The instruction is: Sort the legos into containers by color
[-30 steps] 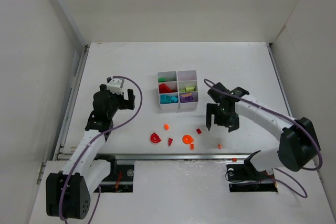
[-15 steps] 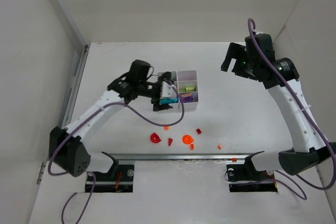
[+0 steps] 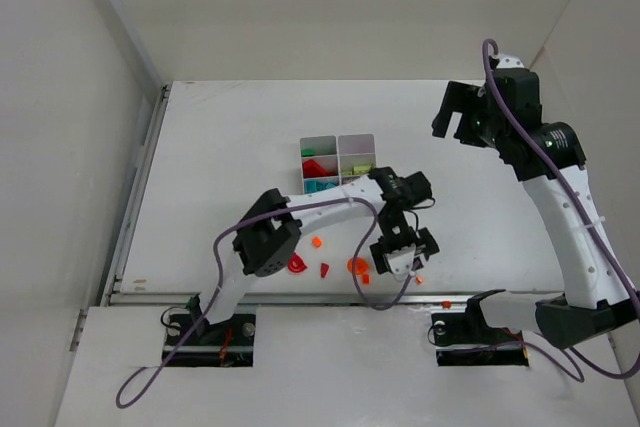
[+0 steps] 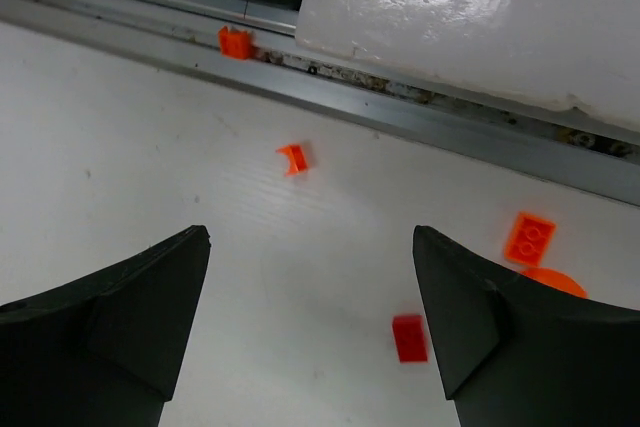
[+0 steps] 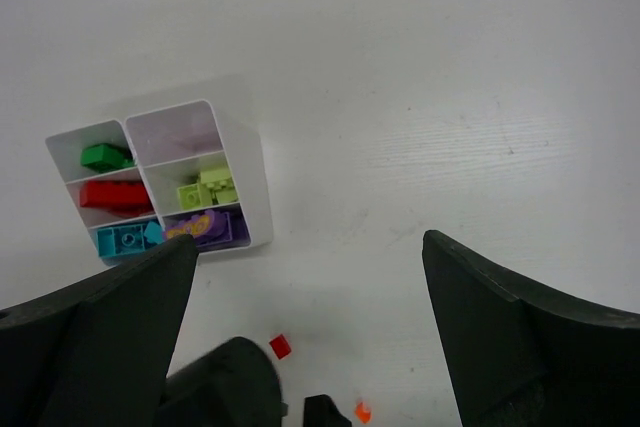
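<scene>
Left pincer (image 4: 310, 247): stands spread, pinches nothing, hangs low over the loose legos (image 3: 357, 266) near the front rail (image 4: 480, 132). Reaches right across the table (image 3: 220, 147), judged a reach for the unsorted pieces, all well apart from the organiser (image 3: 338, 137).

Right pincer (image 5: 310, 242): gapes wide, grips nothing, sits high and far back on the right. Looks parked there to leave the left arm room and to keep the organiser in its own camera's sight.

Organiser: holds dark green (image 5: 105, 157), red (image 5: 115, 195) and teal (image 5: 125, 237) down the left column, lime (image 5: 205, 187) and purple (image 5: 200, 227) in the lower 2 cells of the right column. Shows no brick in the top right cell, probably kept for orange.

Red brick (image 4: 409, 337): lies flat close by the right finger (image 4: 480, 327), long axis roughly toward and away from the wrist, crosswise to the closing line, so likely narrow enough to pinch as it lies.

Orange brick (image 4: 529, 237): studs up, 4 showing, long axis slanted, just beside an orange disc (image 4: 560, 282).

Small orange piece (image 4: 294, 158): odd-shaped, ahead of the gap between the fingers. 1 more orange piece (image 4: 234, 42): up against the rail.
</scene>
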{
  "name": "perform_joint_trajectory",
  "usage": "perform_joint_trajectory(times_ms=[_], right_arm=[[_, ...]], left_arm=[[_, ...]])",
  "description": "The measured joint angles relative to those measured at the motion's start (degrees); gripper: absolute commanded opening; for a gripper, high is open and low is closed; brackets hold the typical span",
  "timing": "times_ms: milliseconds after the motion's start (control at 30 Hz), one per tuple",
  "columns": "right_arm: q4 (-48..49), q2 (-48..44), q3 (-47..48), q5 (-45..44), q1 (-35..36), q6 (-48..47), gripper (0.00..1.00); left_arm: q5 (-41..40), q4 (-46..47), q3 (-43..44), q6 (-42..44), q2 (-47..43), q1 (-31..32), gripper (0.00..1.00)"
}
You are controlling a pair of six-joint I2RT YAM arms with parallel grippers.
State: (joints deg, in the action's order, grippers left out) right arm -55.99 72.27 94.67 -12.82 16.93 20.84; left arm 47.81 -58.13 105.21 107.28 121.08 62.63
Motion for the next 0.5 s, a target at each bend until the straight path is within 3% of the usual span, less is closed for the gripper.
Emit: perform_joint_trajectory(times_ms=[233, 500], right_arm=[[1.0, 0.0, 0.0, 5.6, -0.1, -1.2, 1.0], [1.1, -0.3, -2.4, 9.9, -0.1, -2.3, 1.0]], left_arm=[[0.2, 0.0, 11.6, 4.4, 11.5, 3.7, 0.65], [-0.1, 6.1, 12.3, 5.6, 13.4, 5.0, 0.55]])
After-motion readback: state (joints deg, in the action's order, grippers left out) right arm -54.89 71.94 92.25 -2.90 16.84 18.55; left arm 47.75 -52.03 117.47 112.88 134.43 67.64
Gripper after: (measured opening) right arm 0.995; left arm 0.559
